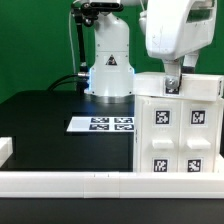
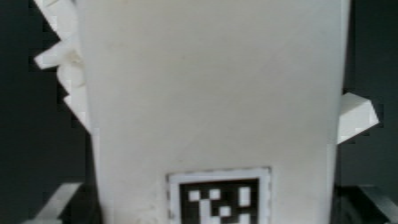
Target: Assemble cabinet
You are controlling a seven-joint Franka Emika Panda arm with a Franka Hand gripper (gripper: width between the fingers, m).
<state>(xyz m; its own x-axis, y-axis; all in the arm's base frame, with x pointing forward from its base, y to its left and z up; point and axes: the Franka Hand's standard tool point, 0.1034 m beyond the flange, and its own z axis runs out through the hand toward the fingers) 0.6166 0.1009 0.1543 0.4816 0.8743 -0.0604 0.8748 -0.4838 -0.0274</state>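
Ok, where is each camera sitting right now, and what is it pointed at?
Exterior view: off the arm, facing the robot's base across the black table; the arm reaches down to the cabinet on this view's right, with the marker board flat nearby.
Wrist view: on the wrist, close against a white tagged panel; grey fingers show at its edges.
Shared: the cabinet.
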